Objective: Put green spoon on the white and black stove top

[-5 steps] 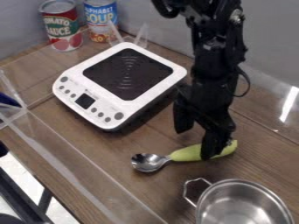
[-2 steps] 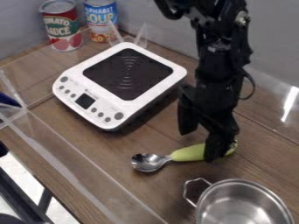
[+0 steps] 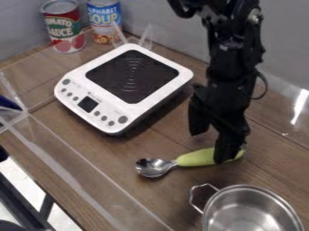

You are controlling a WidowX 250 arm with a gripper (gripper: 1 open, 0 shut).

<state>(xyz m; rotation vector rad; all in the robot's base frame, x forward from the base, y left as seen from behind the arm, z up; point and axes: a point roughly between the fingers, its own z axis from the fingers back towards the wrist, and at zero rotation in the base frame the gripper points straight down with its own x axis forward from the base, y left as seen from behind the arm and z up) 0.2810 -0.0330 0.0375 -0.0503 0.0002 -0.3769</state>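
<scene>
Stove (image 3: 125,81) sits square on the wooden desk (image 3: 259,122), toward the back left, black glass up. The black arm comes straight down at its right, pincer (image 3: 222,144) spread wide over the spoon's green handle, gripping nothing. The pot (image 3: 250,210) is in the front corner. Spoon (image 3: 191,160) lies flat between stove and pot, bowl pointing left.

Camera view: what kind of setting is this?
Probably a mock kitchen counter: a stove top and a steel pot on a wooden table, with food cans at the back.
</scene>
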